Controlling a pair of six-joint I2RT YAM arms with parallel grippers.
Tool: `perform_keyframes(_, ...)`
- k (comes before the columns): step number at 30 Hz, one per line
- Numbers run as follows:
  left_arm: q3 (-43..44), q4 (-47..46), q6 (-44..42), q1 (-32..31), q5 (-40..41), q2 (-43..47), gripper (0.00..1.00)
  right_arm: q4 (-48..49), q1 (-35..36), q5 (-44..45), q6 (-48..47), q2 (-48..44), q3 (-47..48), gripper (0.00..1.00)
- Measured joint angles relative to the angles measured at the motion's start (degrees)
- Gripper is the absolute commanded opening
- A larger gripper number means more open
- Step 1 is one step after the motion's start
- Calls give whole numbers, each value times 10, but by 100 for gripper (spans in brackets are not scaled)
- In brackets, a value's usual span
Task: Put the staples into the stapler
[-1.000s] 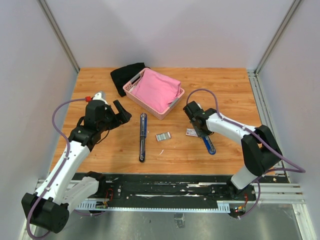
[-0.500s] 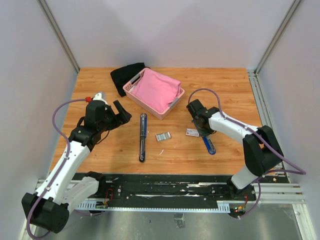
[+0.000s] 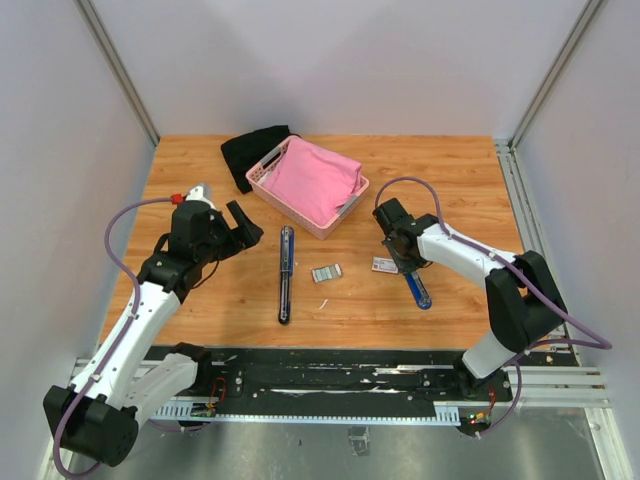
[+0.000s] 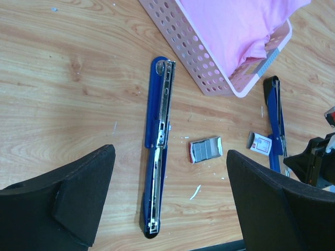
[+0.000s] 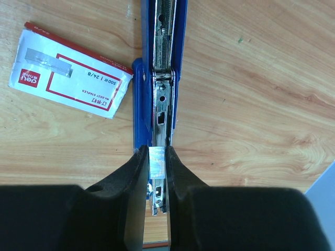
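- Presently, the right gripper (image 5: 157, 156) is seen clamped on a short silvery strip of staples (image 5: 157, 162), pinched between its two black fingers (image 5: 128, 183).
- The strip is held directly over the metal channel of a blue stapler (image 5: 162, 47), which is laid open on the wooden table (image 3: 450, 180); whether strip and channel touch cannot be told.
- A white carton (image 5: 70, 78) with red print is found flat on the table, just left of that stapler in the wrist view and touching its blue edge at one corner.
- A grey staple block (image 3: 326, 272) is noted loose on the table, between the carton and a second stapler (image 3: 286, 273).
- The second stapler is folded out flat, its metal rail exposed, and is not touched by either arm.
- The left gripper (image 3: 243, 224) is held above the table, well apart from the second stapler, its fingers (image 4: 84, 193) spread wide with nothing between them.
- A pink basket (image 3: 262, 172) filled with pink cloth (image 3: 315, 178) is set behind the staplers, with a black cloth (image 3: 250, 150) against its far-left side.
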State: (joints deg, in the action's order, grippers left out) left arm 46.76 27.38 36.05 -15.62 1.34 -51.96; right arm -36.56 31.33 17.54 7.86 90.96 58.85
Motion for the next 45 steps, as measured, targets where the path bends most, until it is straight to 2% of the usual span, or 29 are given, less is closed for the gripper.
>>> perform_keyframes(45, -7, 0, 0, 0, -1, 0, 92, -4, -16, -41, -33, 10, 4, 14)
